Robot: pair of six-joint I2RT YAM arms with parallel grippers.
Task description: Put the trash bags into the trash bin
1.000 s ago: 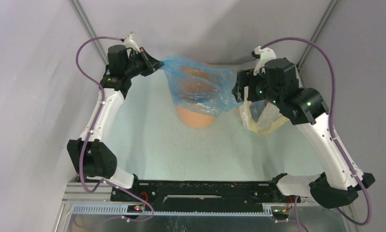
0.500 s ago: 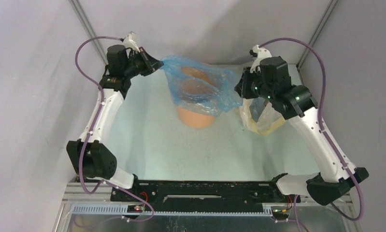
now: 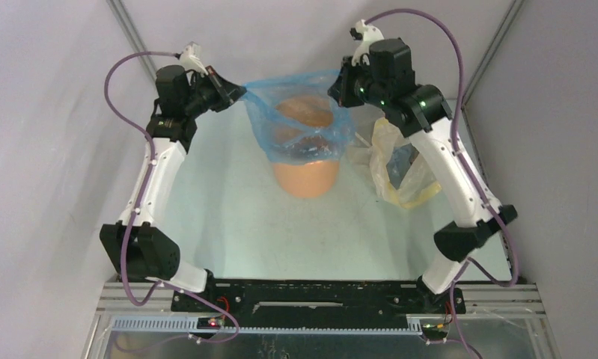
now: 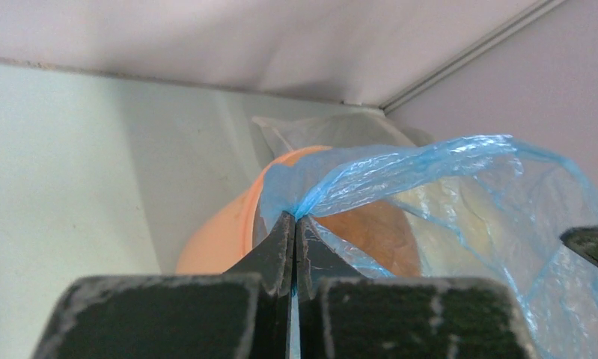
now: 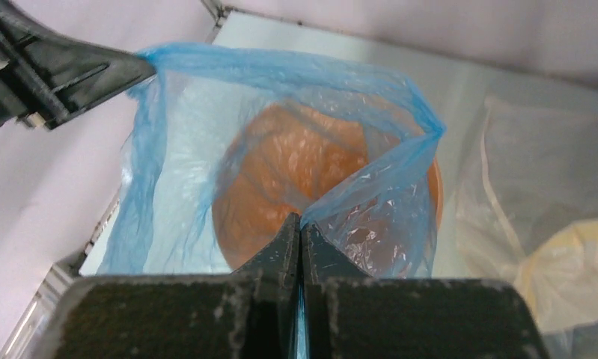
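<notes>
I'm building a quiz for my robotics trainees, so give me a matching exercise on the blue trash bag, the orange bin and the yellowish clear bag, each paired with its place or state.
Column one:
1. trash bag
2. trash bin
3. yellowish clear bag

Column two:
A. crumpled to the right of the bin
B. stretched open between the two arms' shut jaws
C. upright, beneath the blue film

Pairs: 1-B, 2-C, 3-A

arms (image 3: 157,176): white links, black joints | cables (image 3: 108,75): purple | LEDs (image 3: 423,93): green | left tool (image 4: 294,222), right tool (image 5: 301,224): black, scuffed
</notes>
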